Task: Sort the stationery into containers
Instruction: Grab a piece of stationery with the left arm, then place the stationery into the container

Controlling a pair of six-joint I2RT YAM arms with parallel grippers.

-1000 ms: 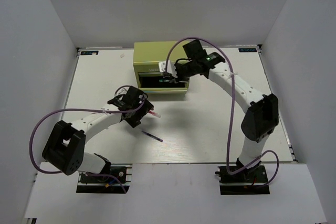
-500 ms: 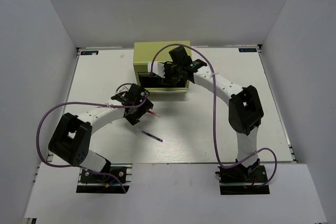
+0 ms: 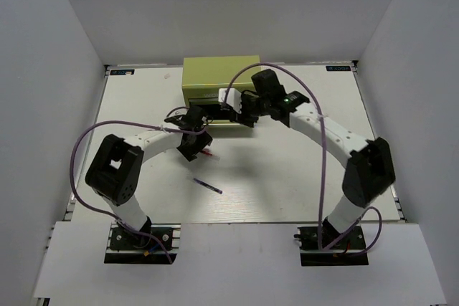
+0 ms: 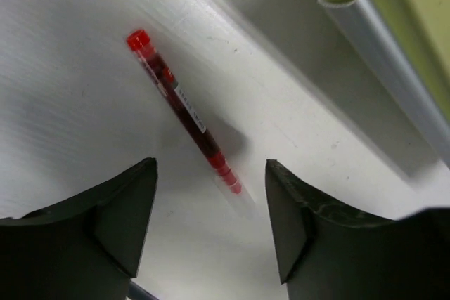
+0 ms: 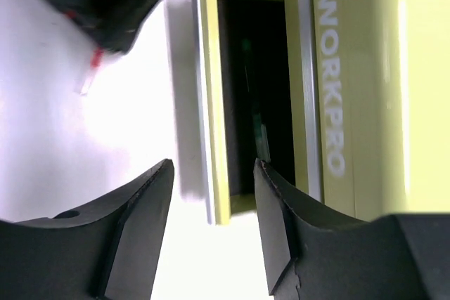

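A thin red-dark pen [image 4: 184,112] lies flat on the white table, its clear tip between my left gripper's open jaws. My left gripper [image 4: 209,168] is open and empty just above it. In the top view the pen [image 3: 210,154] lies beside my left gripper [image 3: 199,147], in front of the olive-green chest [image 3: 219,77]. A purple pen [image 3: 208,186] lies nearer the front. My right gripper [image 5: 212,166] is open and empty at the end of the chest's pulled-out drawer [image 5: 209,103]; it also shows in the top view [image 3: 237,110]. Another pen shows inside the drawer.
The open drawer's silver front rail [image 4: 394,89] runs just right of the red pen. The chest carries white WORKPRO lettering [image 5: 330,82]. The drawer's inside [image 5: 253,89] is dark. White walls close in the table on three sides.
My left gripper has moved down and slightly toward the chest, over the red pen, which lies in the same spot. My right arm swung in over the drawer, then back to its right end.
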